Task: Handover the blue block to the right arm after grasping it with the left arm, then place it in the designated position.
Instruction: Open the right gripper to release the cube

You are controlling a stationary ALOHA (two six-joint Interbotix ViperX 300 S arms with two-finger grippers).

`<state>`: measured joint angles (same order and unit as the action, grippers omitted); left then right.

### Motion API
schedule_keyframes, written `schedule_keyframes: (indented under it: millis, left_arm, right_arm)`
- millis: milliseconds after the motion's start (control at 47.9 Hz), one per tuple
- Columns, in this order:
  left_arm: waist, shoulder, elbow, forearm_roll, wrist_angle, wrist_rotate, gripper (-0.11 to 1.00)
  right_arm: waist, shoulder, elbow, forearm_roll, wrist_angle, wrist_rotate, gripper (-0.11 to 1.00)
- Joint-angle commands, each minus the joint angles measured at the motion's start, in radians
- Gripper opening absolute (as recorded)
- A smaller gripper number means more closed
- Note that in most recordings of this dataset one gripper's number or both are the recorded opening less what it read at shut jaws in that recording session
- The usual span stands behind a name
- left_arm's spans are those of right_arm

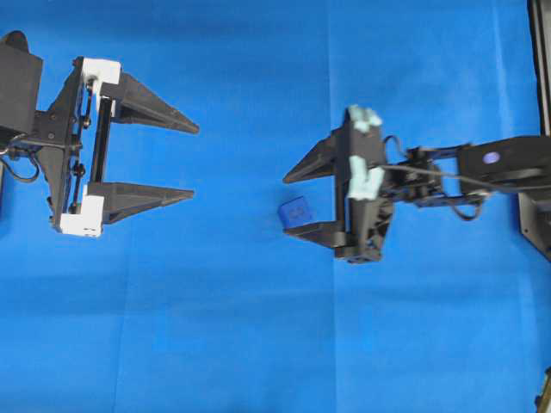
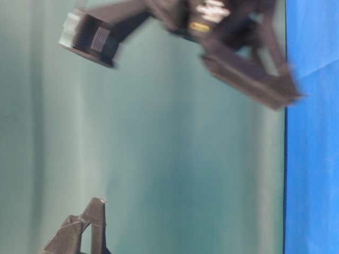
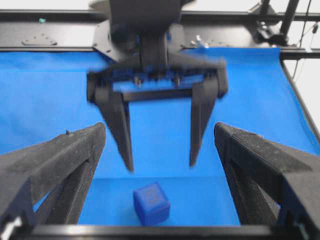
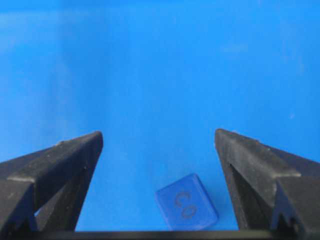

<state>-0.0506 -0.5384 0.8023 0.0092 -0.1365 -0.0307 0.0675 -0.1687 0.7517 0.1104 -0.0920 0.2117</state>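
Observation:
The blue block (image 1: 295, 212) lies loose on the blue cloth, a small dark cube with a faint mark on its top face. My right gripper (image 1: 286, 205) hangs over it, open, with one finger on each side and a gap to both. The right wrist view shows the blue block (image 4: 186, 202) low between the spread fingers of the right gripper (image 4: 159, 134), nearer the right one. My left gripper (image 1: 194, 162), with white brackets, stands open and empty well to the left, pointing at the block. From the left gripper (image 3: 160, 130) I see the blue block (image 3: 151, 202) under the blurred right fingers (image 3: 122, 130).
A black frame rail (image 1: 538, 60) runs down the right edge of the cloth, and black framework (image 3: 50, 42) crosses behind the right arm. The table-level view shows a blurred arm (image 2: 233, 47) and a dark fingertip against a pale backdrop, with a strip of blue cloth at the right edge.

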Motion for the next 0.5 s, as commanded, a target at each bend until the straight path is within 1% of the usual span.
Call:
schedule_keyframes:
  millis: [0,146,334,480]
  left_arm:
    - [0.003,-0.005,-0.029,0.002,-0.005,-0.003,0.93]
    - [0.005,-0.005,-0.029,0.002,-0.005,-0.008,0.93]
    - [0.005,-0.005,-0.029,0.002,-0.009,-0.008,0.93]
    - [0.005,-0.005,-0.029,0.002,-0.009,-0.008,0.93]
  right_arm:
    - [0.0,-0.091,-0.012,-0.014,0.04,-0.002,0.87]
    - [-0.002,-0.19,-0.018,-0.034,0.106,-0.002,0.87]
    - [-0.002,-0.314,-0.046,-0.069,0.222,-0.002,0.86]
    - [-0.002,-0.382,-0.066,-0.094,0.284,0.002,0.86]
